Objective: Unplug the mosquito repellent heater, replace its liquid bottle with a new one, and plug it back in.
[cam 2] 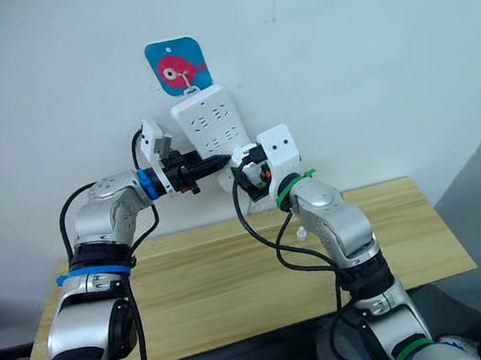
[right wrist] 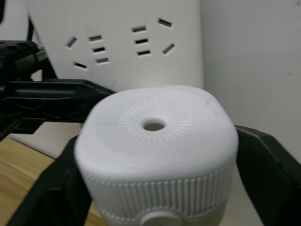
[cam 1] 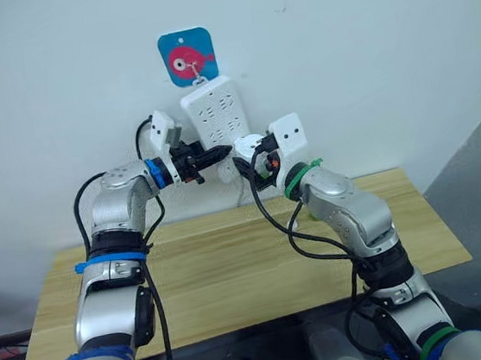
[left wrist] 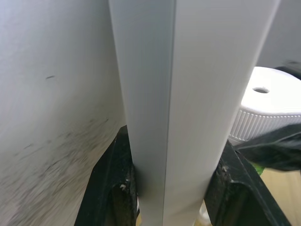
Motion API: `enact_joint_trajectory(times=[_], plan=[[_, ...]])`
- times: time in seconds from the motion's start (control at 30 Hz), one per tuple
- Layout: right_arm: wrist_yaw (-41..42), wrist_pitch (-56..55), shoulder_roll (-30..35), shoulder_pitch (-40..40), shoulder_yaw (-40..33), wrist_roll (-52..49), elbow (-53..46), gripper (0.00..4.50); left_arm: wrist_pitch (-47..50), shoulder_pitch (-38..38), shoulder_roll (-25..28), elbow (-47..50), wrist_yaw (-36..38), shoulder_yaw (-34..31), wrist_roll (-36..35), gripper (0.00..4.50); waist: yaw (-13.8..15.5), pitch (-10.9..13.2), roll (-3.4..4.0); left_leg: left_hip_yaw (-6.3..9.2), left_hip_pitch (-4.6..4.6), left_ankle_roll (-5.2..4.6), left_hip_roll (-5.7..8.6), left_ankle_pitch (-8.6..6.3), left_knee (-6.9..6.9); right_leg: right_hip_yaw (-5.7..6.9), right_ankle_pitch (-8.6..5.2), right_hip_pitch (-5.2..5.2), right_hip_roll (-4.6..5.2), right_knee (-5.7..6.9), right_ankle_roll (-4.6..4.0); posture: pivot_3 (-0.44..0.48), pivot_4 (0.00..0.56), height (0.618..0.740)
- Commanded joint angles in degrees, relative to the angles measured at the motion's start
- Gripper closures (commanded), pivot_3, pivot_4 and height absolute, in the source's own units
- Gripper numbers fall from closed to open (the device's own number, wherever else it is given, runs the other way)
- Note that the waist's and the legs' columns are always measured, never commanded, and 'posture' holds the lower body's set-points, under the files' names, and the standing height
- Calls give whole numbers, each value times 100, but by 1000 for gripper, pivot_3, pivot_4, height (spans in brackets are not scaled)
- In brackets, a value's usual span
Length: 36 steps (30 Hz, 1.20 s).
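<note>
up against the wall, both grippers at the hanging power strip [cam 1: 216,122]. left gripper [left wrist: 171,183] clamped across the strip's lower edge, one black finger [left wrist: 115,188] on each side face, pressed flat to the plastic; most likely there to steady the strip, which hangs from a hook on a blue sticker [cam 1: 186,56] and would swing or lift under a pull. right gripper [right wrist: 155,165] just beside the left one's fingertips, opening round the mosquito repellent heater [right wrist: 157,150], fingers spread wide on either flank of its ribbed skirt, rounded top and small centre vent facing the wrist camera. heater sitting at the strip's bottom end, directly ahead of the right gripper and close past the left gripper's tips; prongs hidden, so cannot tell whether seated in a socket or already free. rows of empty socket slots beyond the heater on the strip's face. finger position round the widest part of the body looks chosen for a straight pull away from the strip, a judgement only. wooden table [cam 1: 233,268] well below both grippers, bare where visible; no spare bottle to be seen.

no brand name or readable writing anywhere: only a pink cartoon fish on the blue sticker, and blank white plastic on strip and heater.
</note>
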<state>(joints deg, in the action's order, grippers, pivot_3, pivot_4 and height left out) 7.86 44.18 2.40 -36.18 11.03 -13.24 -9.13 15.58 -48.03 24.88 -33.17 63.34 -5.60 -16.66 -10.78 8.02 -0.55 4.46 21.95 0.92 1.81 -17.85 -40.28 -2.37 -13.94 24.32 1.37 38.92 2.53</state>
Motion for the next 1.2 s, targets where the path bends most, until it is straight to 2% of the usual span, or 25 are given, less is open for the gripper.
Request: enact_joint_trajectory(times=[0.03,0.2,0.43,0.53,0.67,0.87,1.0,1.13,1.2], plan=[[90,328,199,188,-87,-30,-693,0,-390,-127,0,-94,61,207,168,3150,6,-2,-1,1,0,2,4,1,8,0,0,1,4,-2,0,-222,100,730],[311,916,612,629,-66,-176,-1631,0,-795,-130,82,-327,-29,117,194,3150,-8,-6,-3,0,0,-2,14,-1,20,-1,-1,2,16,-12,1,-220,106,730],[465,1353,952,774,-136,-312,-2257,0,-1236,-30,334,-510,-249,1,326,877,-41,-7,-3,2,-10,-4,15,-1,25,1,-2,4,15,1,3,-220,106,730],[847,1239,1318,769,108,-315,-2453,0,-1299,168,589,-467,-438,-184,309,73,-42,-7,-4,-1,-10,-4,15,-1,24,-2,-2,4,15,0,3,-224,110,730],[1205,972,1543,881,334,-374,-2651,0,-1233,533,857,-153,-479,-333,196,30,-127,-8,-4,-9,-30,-2,6,0,26,-5,-2,0,6,8,3,-218,117,730],[1512,472,1836,1032,515,-268,-2729,0,-1008,1585,1221,1214,-704,-648,-72,30,-151,-7,-3,-14,-40,-1,-38,1,36,0,-3,-3,-25,10,1,-190,127,730],[1683,124,1927,1031,631,-209,-2640,0,-816,2998,1146,2978,-1136,-1025,-307,30,-36,-7,-3,-18,-27,2,-33,-1,35,-4,-3,0,-16,-7,1,-174,126,730],[1781,-94,1839,974,730,-169,-2473,0,-752,4371,1102,4480,-1179,-1124,-531,30,67,-7,-7,-22,-20,8,-33,-7,35,-9,-2,3,-12,-18,0,-165,126,730],[1832,-181,1748,933,760,-180,-2360,383,-723,4991,1103,5173,-1033,-1037,-722,0,130,-6,-5,-24,-22,9,-34,-7,36,-10,-2,2,-12,-19,-1,-165,126,730]])
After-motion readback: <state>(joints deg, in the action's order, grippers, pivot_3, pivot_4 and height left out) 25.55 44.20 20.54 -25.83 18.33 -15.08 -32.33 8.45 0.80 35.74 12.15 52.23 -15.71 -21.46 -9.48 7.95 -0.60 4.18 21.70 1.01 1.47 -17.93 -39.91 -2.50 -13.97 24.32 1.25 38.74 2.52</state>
